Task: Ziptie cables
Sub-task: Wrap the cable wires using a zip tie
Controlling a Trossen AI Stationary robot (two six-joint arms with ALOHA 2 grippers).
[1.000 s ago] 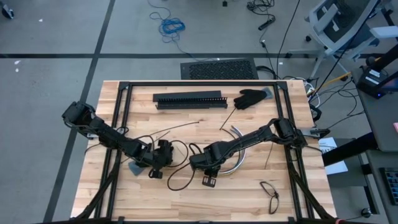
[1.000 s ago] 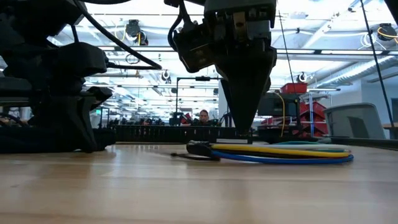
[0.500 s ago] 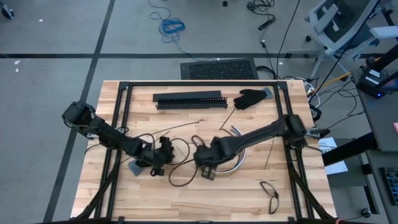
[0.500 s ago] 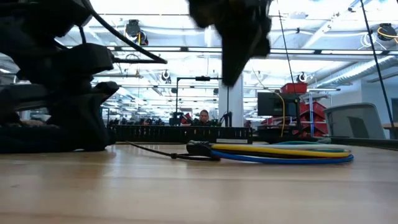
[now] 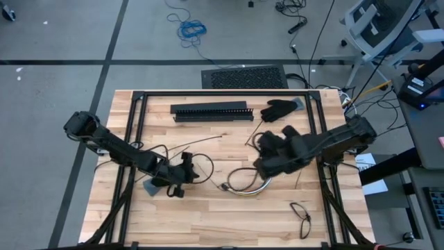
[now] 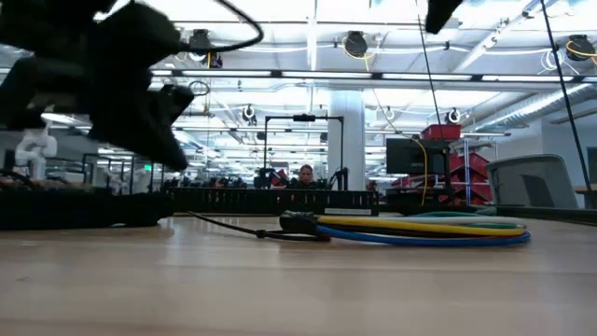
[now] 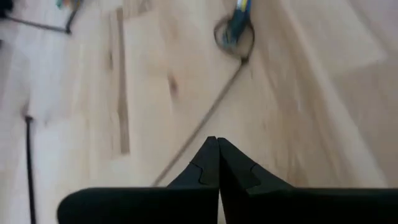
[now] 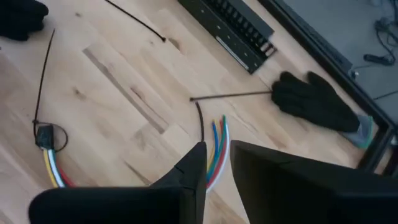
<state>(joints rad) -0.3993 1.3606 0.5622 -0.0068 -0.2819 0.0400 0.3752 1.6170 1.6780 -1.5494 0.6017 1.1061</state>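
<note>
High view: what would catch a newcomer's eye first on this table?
Probably the cables, a colourful bundle curving in an arc at the table's middle, one end cinched by a zip tie. Both dark arms flank it: the left gripper shut to its left, the right gripper lifted clear on its right. Behind lie a long black slotted bar and a black glove.

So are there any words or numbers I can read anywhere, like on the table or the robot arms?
No readable text anywhere in these pictures.
The wooden table, the slotted black bar, the black glove and the bundled cables carry no print.
The shelves and screens in the room behind are too far off to read.
</note>
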